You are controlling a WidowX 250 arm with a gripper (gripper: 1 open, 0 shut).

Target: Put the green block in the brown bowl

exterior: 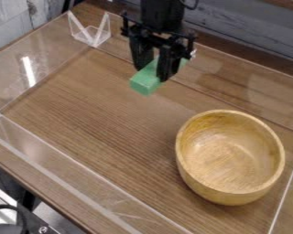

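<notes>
My gripper (156,75) hangs above the wooden table with its black fingers shut on the green block (144,82). The block's lower end sticks out below the fingertips, clear of the table surface. The brown bowl (231,155), round and light wood with a thick rim, stands at the right front with nothing in it. The gripper is up and to the left of the bowl, apart from it.
The table (76,119) has a transparent wall around it, with a low clear edge along the front left. A clear plastic stand (88,30) sits at the back left. A grey plank wall lies behind the arm.
</notes>
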